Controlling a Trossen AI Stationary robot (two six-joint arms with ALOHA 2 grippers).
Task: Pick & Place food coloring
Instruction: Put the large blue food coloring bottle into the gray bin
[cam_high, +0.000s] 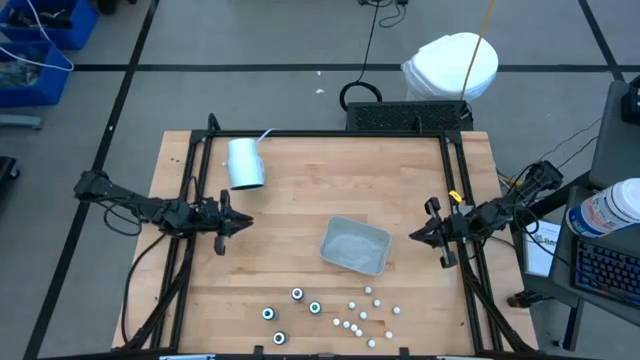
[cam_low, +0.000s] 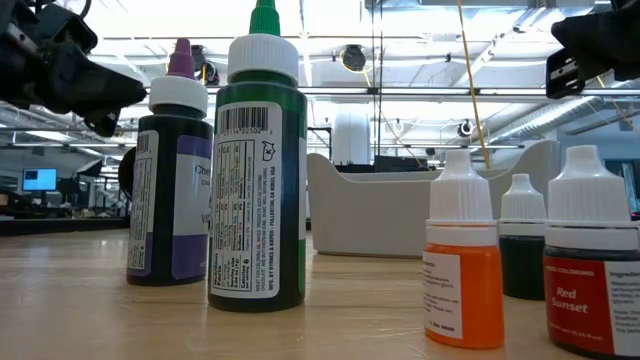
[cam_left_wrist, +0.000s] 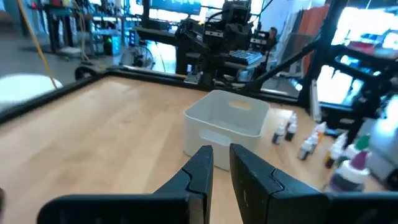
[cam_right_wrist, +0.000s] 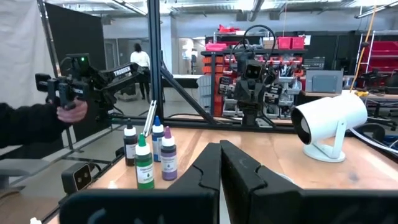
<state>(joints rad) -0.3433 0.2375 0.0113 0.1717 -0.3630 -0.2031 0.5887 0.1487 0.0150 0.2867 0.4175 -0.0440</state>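
Food coloring (cam_high: 330, 315) clustered on counter (cam_high: 300, 190), ahead of both hands, in front of the tray (cam_high: 355, 245); left hand (cam_high: 238, 224) fingers slightly apart, empty; right hand (cam_high: 417, 234) fingers together, empty

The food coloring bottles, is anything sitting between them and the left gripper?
Nothing visible. The left gripper hovers over bare table, and only open wood lies between it and the food coloring bottles near the front edge. The grey tray sits off to the side.

Bright overhead lighting; left wrist view blurred; low view backlit.
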